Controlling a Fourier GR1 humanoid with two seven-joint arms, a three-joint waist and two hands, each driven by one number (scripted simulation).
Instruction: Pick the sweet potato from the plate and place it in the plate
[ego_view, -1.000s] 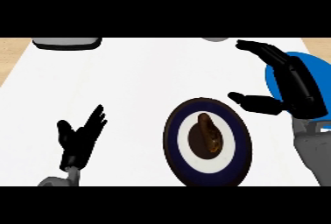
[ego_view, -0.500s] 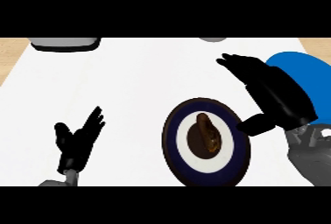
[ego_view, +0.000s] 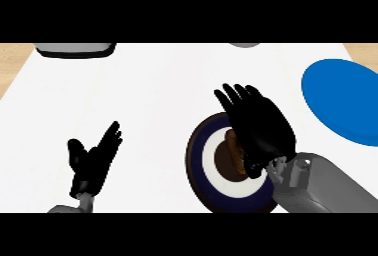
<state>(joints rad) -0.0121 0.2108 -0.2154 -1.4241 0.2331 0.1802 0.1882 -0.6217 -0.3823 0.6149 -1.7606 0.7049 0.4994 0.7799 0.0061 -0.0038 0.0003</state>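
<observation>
My right hand (ego_view: 256, 127) hangs over the dark-rimmed plate (ego_view: 198, 172), fingers straight and spread, pointing away from me – holding nothing. Under its palm, only partly showing at the thumb side, lies the sweet potato (ego_view: 233, 157), brown, on the plate's brown middle; I cannot tell whether the hand touches it. The grey forearm (ego_view: 317, 187) runs back from the hand toward the lower edge and covers the plate's right rim. Off to the right of the hand, well apart from the first plate, sits the blue plate (ego_view: 347, 97) on the white counter (ego_view: 148, 95). Far to the left, near the lower edge, my left hand (ego_view: 92, 162) rests with fingers up and relaxed – nothing in it.
</observation>
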